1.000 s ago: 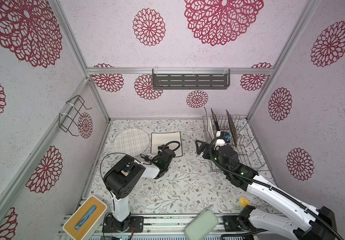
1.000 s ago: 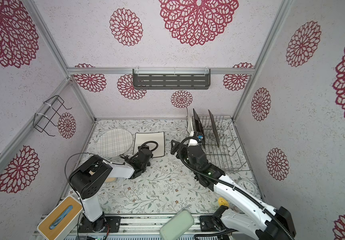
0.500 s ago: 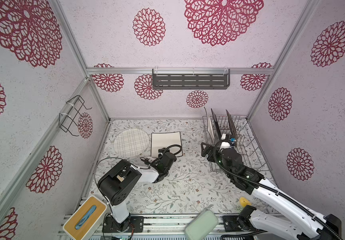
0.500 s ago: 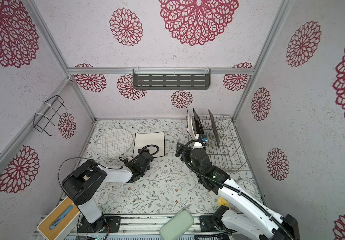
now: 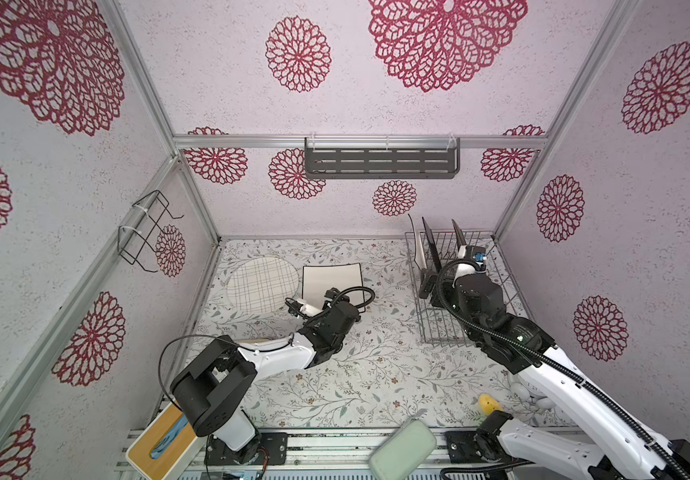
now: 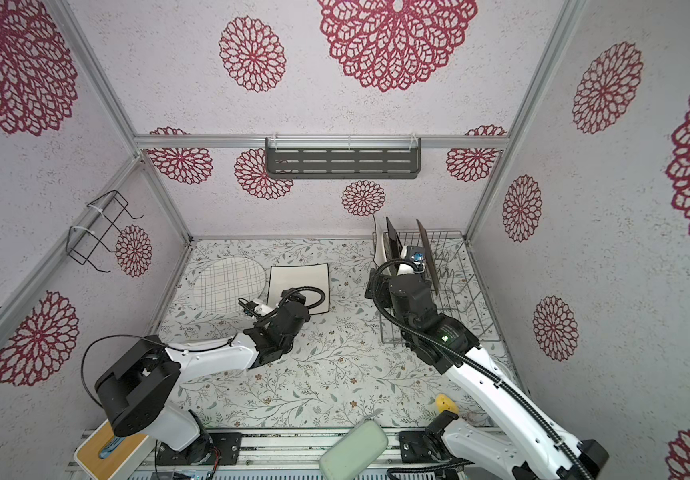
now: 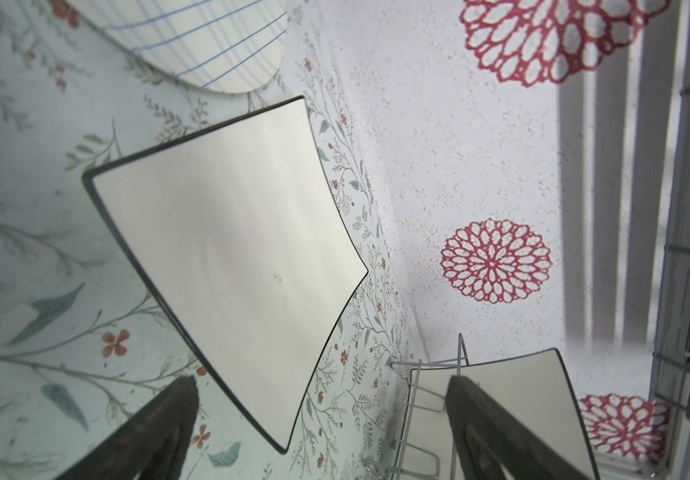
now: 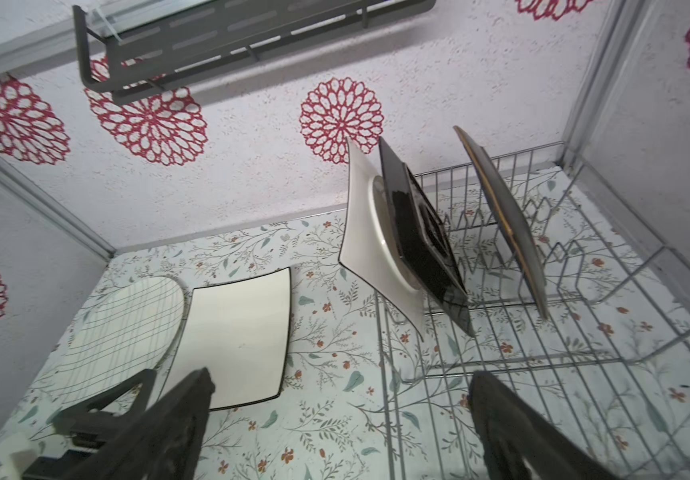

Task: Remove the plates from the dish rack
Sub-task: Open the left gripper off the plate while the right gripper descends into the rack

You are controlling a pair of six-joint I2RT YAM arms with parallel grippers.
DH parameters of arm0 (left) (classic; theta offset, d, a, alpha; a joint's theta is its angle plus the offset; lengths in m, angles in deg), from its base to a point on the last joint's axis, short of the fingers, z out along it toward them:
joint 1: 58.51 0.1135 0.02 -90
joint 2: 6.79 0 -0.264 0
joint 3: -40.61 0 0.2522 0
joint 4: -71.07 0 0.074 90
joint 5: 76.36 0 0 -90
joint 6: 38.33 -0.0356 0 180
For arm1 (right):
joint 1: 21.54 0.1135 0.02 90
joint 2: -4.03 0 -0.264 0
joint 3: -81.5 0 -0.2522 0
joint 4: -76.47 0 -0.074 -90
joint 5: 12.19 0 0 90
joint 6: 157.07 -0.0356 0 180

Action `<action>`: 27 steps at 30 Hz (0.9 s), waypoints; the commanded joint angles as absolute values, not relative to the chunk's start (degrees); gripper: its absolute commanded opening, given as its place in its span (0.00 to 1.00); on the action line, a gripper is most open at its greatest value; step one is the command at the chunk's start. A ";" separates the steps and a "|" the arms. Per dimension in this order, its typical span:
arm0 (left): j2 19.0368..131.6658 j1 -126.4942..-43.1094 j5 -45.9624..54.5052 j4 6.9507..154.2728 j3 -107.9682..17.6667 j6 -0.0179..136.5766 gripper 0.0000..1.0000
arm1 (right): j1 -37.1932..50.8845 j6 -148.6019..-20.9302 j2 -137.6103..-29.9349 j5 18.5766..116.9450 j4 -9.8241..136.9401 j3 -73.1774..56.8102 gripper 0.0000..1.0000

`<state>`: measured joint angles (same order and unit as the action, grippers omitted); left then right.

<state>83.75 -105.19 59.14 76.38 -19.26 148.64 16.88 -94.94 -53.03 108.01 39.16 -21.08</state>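
Now two unloaded, third pick pending

Right gripper [image 8: 341, 378], apart, empty, has advanced to silver wire dish rack [image 8: 543, 356]. Racked: cream square plate [image 8: 360, 249], glossy dark square plate [image 8: 422, 249], gold-edged dark plate [image 8: 507, 226]. Left gripper [image 7: 320, 380], apart, has backed off black-rimmed white square plate [image 7: 227, 257], flat beside round cream gridded plate [image 5: 262, 284]

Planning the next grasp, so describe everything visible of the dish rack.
The dish rack is a rectangular silver wire basket with rows of upright prongs, flat on the floral table in the far right corner. Three plates stand on edge at its far end: a cream plate and a dark plate close together, a third plate apart. Its near slots are empty.
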 commanded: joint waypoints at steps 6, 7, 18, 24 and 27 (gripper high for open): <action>74.90 -104.84 59.61 71.29 -20.53 108.44 0.97 | 13.53 -87.18 -59.92 109.53 31.07 -13.20 0.98; 74.09 -104.41 57.82 70.80 -20.67 104.74 0.97 | 13.43 -86.82 -60.98 109.39 31.06 -12.56 0.97; 71.56 -96.49 38.11 71.09 -21.54 95.83 0.97 | 12.12 -86.38 -75.59 112.89 28.37 -0.79 0.83; 73.58 -93.10 33.41 71.53 -23.07 95.59 0.97 | 10.73 -88.51 -85.10 113.54 21.66 10.72 0.72; 74.89 -92.68 31.39 70.70 -24.20 96.25 0.97 | 10.38 -90.04 -90.68 114.98 16.61 17.54 0.68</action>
